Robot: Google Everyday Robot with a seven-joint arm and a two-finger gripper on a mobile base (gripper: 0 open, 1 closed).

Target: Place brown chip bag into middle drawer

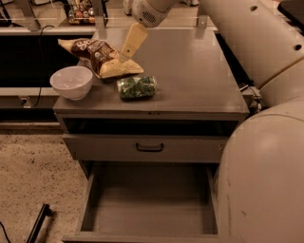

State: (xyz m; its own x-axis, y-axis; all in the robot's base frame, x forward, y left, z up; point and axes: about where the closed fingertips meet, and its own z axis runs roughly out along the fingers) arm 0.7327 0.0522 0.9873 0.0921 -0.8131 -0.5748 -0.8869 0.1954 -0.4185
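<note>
While at brown chip bag, gripper away from bowl

Dim, warm overhead light; soft sheen on the cabinet top, dark shadow beneath it. The gripper hangs over the top's rear.

Arm: smooth off-white rounded shells, with two small dark round holes in the upper segment. Domed cream shell bulks large at lower right. Wrist housing: white, dotted vent grille. Gripper at arm's end, top centre: pale tan, flat.
</note>
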